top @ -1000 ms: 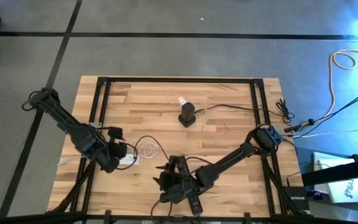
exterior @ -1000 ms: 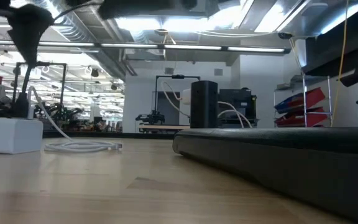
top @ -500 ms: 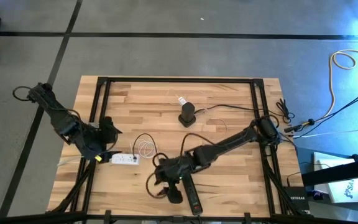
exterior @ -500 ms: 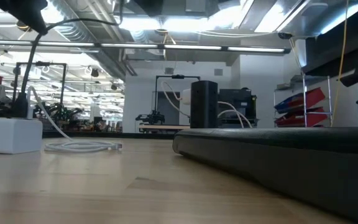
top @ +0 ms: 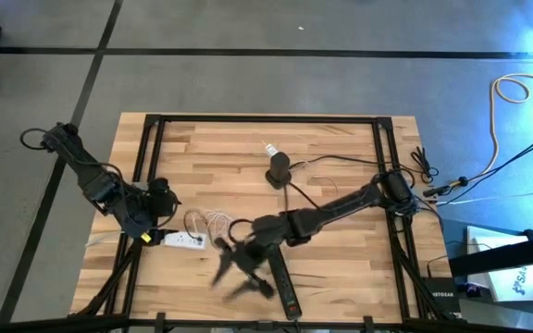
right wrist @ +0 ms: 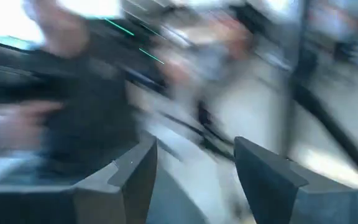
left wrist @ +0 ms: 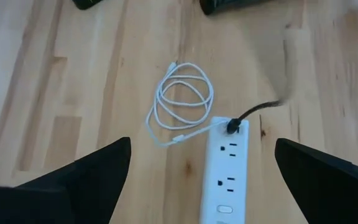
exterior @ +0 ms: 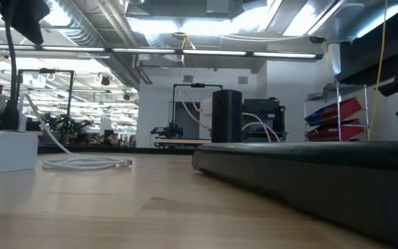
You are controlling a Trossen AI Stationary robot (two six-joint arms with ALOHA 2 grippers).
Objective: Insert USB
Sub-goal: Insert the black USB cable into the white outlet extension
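— What's the biggest thing there?

— The wooden table [top: 340, 139], with a dark frame along its edges. After that come the two arms. The left arm [top: 91, 176] comes in over the table's left edge. The right arm [top: 340, 203] lies stretched from the right edge across to the middle of the near side.

— And the grippers?

— The left gripper [left wrist: 202, 146] hangs above the white power strip [left wrist: 225, 174]. Its fingers are spread wide and there is nothing between them. The right gripper [top: 239, 264] is a dark smear near the table's front edge. Its own wrist view is smeared too, so I cannot tell whether it is open or what it holds.

— What lies on the table?

— A long flat dark bar [top: 285, 289] lies by the front edge, just beside the right gripper. The power strip lies flat on the left half. A black cylinder [top: 279, 170] stands upright toward the far side, well apart from both grippers.

— Where's the USB cable?

— The white USB cable [left wrist: 182, 102] lies in a loose coil on the wood, just beside one end of the power strip and between the two grippers. Neither gripper touches it.

— Anything smaller?

— A black plug [left wrist: 232, 126] sits in the strip's end socket. Its black cord [left wrist: 260, 111] runs off toward the right arm.
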